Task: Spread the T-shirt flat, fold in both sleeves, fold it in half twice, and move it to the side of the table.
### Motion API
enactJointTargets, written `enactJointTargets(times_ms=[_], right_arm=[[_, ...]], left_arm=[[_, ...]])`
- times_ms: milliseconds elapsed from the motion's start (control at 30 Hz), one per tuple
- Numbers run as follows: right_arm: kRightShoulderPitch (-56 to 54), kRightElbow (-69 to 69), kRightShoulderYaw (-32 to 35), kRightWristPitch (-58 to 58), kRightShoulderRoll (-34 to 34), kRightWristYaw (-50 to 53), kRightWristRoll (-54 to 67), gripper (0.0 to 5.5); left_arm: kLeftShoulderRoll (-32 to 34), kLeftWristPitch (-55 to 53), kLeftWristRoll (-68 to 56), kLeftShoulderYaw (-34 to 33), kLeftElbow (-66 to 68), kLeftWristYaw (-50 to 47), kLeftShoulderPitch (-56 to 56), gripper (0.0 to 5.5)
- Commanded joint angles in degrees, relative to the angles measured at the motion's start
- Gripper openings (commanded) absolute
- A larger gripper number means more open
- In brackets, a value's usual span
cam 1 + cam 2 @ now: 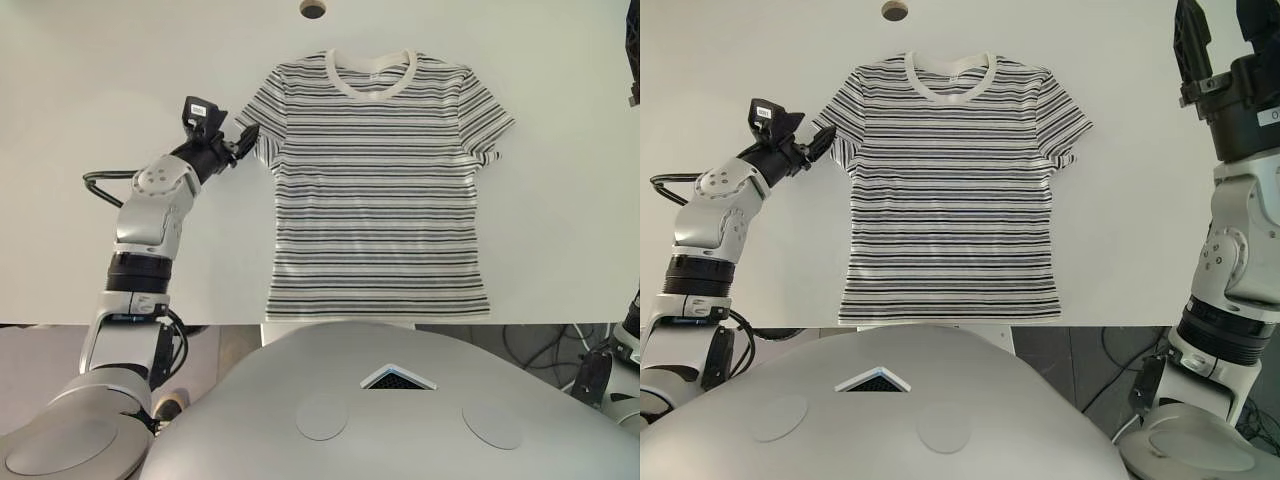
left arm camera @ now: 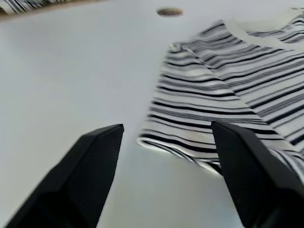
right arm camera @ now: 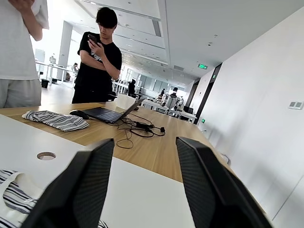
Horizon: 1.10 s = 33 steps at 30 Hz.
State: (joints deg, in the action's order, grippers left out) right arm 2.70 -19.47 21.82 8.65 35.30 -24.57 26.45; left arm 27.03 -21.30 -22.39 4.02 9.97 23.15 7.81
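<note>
A black-and-white striped T-shirt (image 1: pixel 378 190) with a cream collar lies spread flat on the white table (image 1: pixel 100 80), both sleeves out. My left gripper (image 1: pixel 243 142) is open, right at the hem of the shirt's left sleeve (image 2: pixel 185 137); the sleeve edge lies between its black fingers (image 2: pixel 90 161) in the left wrist view. My right gripper (image 1: pixel 1218 30) is open and raised high beyond the shirt's right sleeve (image 1: pixel 1068 125), pointing upward, away from the cloth, with nothing between its fingers (image 3: pixel 85 185).
A round cable hole (image 1: pixel 313 9) sits in the table behind the collar. A wooden table (image 3: pixel 142 147) beyond holds a laptop, cables and another striped cloth. White table surface lies on both sides of the shirt.
</note>
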Motion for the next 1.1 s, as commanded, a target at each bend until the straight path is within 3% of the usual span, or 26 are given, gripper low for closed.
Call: enactJointTargets(times_ms=[33, 533, 1100], right_arm=[[0.9, -1.1, -0.8, 0.2, -0.6, -1.0, -1.3, 2.43], [2.7, -2.0, -1.7, -0.4, -2.4, -2.0, -3.2, 2.43], [2.6, -2.1, -1.9, -0.1, -3.4, -2.6, -4.1, 2.43]], left_arm=[[-1.0, -4.1, -0.3, -1.8, -0.4, 1.2, 1.5, 3.41], [-5.8, -14.7, -0.3, -5.1, 6.6, 3.9, 5.2, 3.41], [-7.0, -17.8, -0.9, -7.2, 5.8, 5.3, 4.8, 0.70]])
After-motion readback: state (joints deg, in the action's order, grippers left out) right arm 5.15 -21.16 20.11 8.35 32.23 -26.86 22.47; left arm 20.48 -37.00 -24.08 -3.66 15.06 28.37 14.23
